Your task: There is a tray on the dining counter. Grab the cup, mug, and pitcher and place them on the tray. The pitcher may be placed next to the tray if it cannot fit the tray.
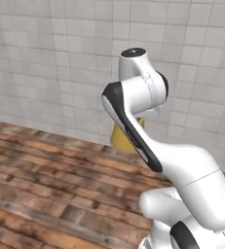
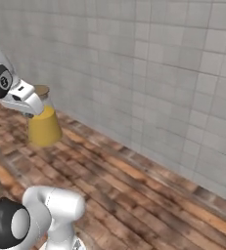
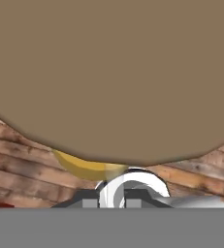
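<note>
The pitcher (image 2: 44, 128), a clear jug of orange-yellow juice with a tan lid (image 2: 41, 90), hangs in the air above the floor. My gripper (image 2: 34, 113) is shut on it by its handle, from the left in the right base view. In the left base view its yellow body (image 1: 120, 138) peeks out behind my forearm. In the hand view the tan lid (image 3: 111, 72) is very close, with a strip of juice (image 3: 87, 168) below it and the clear glass handle (image 3: 133, 183) curving between my fingertips (image 3: 90, 203). The tray, dining counter, cup and mug are out of view.
A brown wooden plank floor (image 2: 144, 195) stretches beneath the pitcher. A grey tiled wall (image 1: 46, 63) stands close behind it. My own arm (image 1: 182, 170) takes up the right side of the left base view.
</note>
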